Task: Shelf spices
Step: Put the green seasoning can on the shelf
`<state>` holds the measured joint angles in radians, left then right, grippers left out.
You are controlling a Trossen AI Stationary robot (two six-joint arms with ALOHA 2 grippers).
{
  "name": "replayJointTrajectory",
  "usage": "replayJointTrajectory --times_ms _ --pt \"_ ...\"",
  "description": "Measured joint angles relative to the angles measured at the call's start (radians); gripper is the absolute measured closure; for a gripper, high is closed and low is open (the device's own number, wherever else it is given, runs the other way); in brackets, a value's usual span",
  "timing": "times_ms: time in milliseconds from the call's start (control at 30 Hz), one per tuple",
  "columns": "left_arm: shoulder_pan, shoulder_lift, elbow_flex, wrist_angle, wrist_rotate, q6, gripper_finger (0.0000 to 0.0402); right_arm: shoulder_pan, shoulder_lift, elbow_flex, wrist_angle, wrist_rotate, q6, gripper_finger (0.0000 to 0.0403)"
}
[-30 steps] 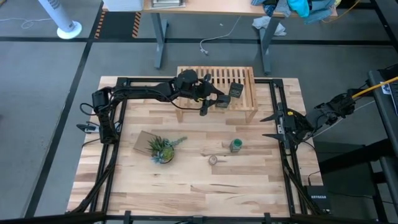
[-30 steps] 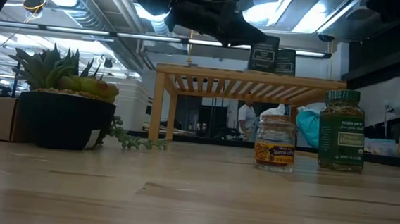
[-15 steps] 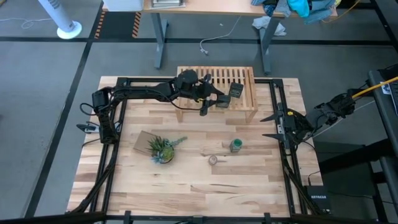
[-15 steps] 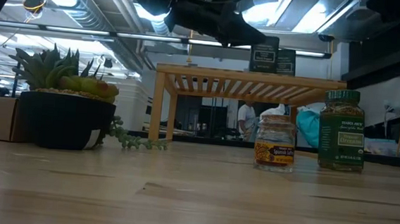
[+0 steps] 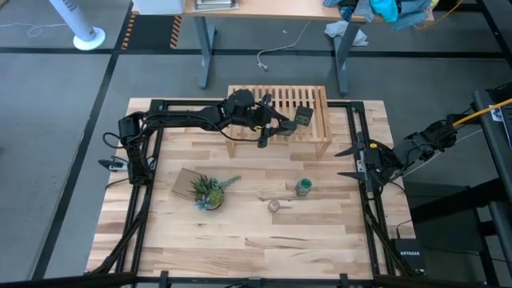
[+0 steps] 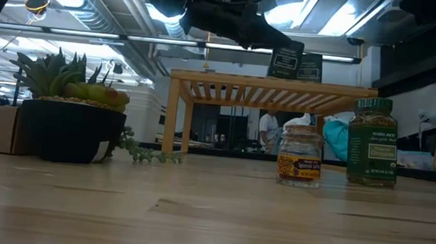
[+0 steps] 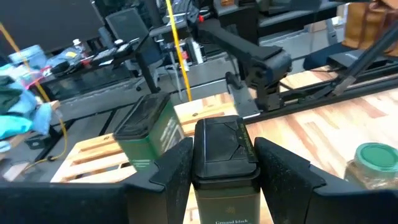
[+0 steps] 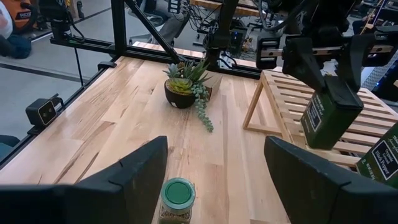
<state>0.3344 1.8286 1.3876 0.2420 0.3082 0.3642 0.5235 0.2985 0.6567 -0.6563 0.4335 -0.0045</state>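
Over the shelf (image 5: 280, 108), the left gripper (image 5: 282, 128) is pinching one dark tin (image 7: 225, 163) between its fingers, tilted, just beside the second tin (image 5: 303, 117) standing on the slats. On the tabletop (image 5: 240, 224) nearer the front, the green-capped jar (image 5: 303, 187) and small round jar (image 5: 274, 206) are standing apart, with the right gripper (image 5: 349, 162) waiting at the table's right edge, jaws spread.

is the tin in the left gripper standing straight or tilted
Tilted. In the low view the tin held by the left gripper leans over the shelf, while the other tin stands upright.
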Motion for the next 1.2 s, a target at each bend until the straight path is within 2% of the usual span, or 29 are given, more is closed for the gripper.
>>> replayJointTrajectory --times_ms 133,1200 --pt "0.000 0.000 0.000 0.001 -0.035 -0.004 0.0241 0.000 0.000 0.000 0.000 0.000 0.000 0.0130" --pt "-0.001 0.000 0.000 -0.021 -0.034 -0.017 0.0240 0.000 0.000 0.000 0.000 -0.001 0.000 0.0130"
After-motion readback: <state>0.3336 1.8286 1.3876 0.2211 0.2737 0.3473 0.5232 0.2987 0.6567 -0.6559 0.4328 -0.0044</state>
